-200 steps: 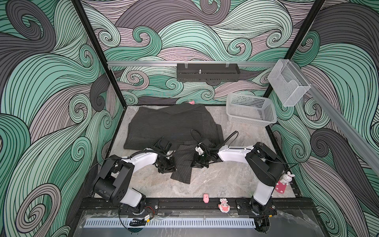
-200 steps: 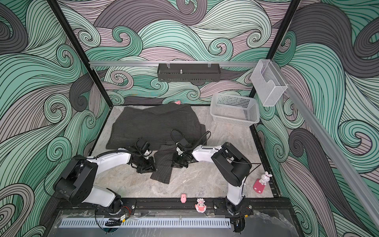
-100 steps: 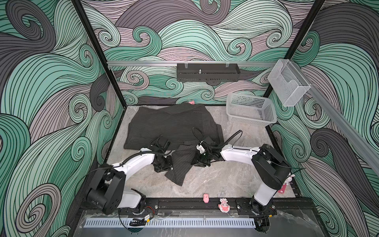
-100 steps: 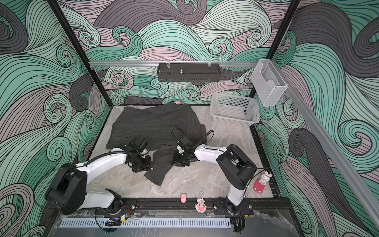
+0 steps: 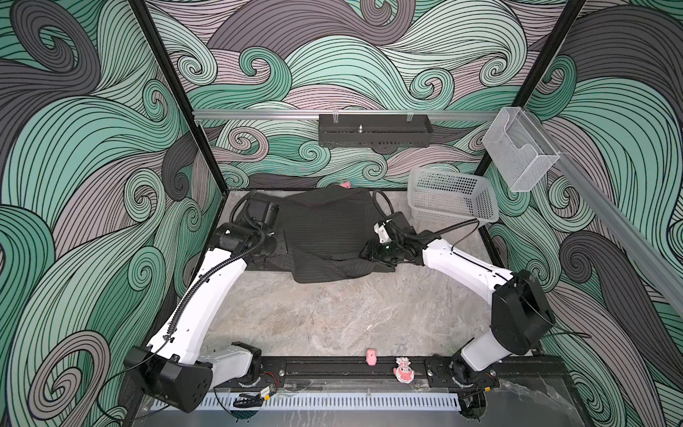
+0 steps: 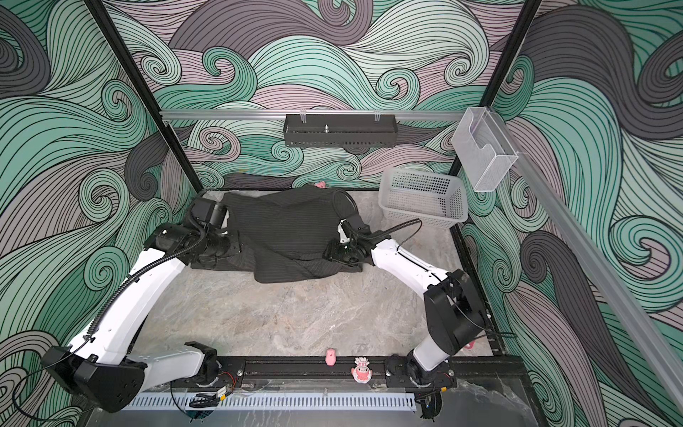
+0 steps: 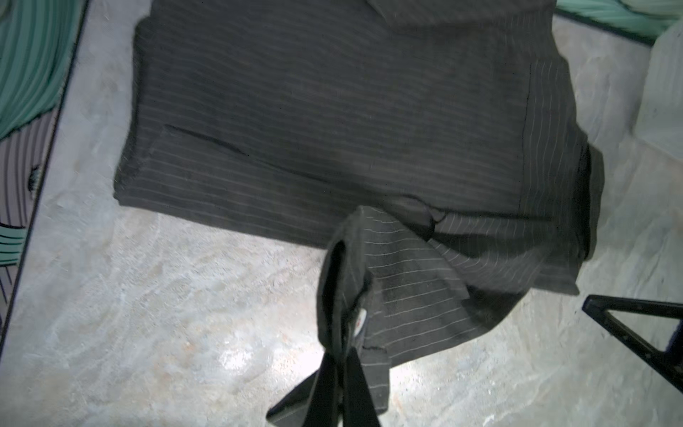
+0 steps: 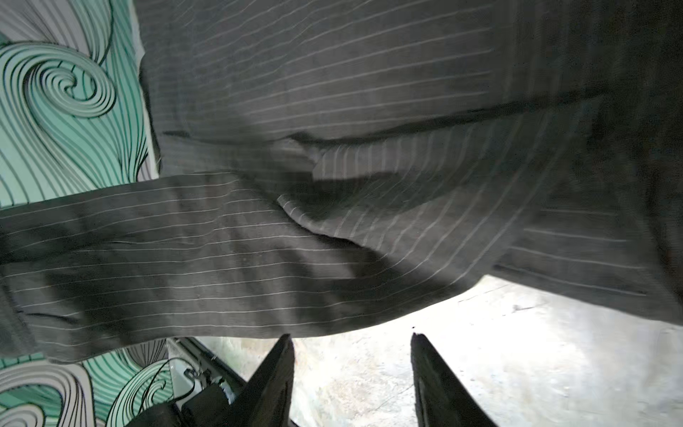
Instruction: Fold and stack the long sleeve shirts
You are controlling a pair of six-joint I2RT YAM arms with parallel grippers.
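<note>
Two arms rise from the near rail, where a small pink figure (image 5: 370, 356) sits beside a pink-and-white one (image 5: 403, 370). The left arm (image 5: 207, 295) stretches its white link far along the left side to a black wrist turned inward. The right arm (image 5: 465, 270) folds at a bulky black elbow and reaches low toward the middle. Between them the near half of the grey marbled table (image 5: 332, 318) lies bare, leaving wide room in front of the cloth.

The long sleeve shirt (image 5: 325, 229), dark with thin pale stripes, covers the far half of the table, and its near edge sags forward in a rounded flap. The left gripper (image 5: 282, 255) meets the near-left part, lost against dark cloth in both top views. The left wrist view shows its jaws pressed together on a raised fold, with a small white-and-red tag (image 7: 361, 318) just beside the pinch and a strip of table along the wall. The right gripper (image 5: 369, 255) sits at the shirt's near-right edge. Its wrist view shows the fingers (image 8: 273, 380) parted with only table between them and striped cloth just past the tips.

A white basket (image 5: 452, 199) stands in the far right corner, apart from the shirt. A black shelf (image 5: 373, 130) hangs on the back wall.
</note>
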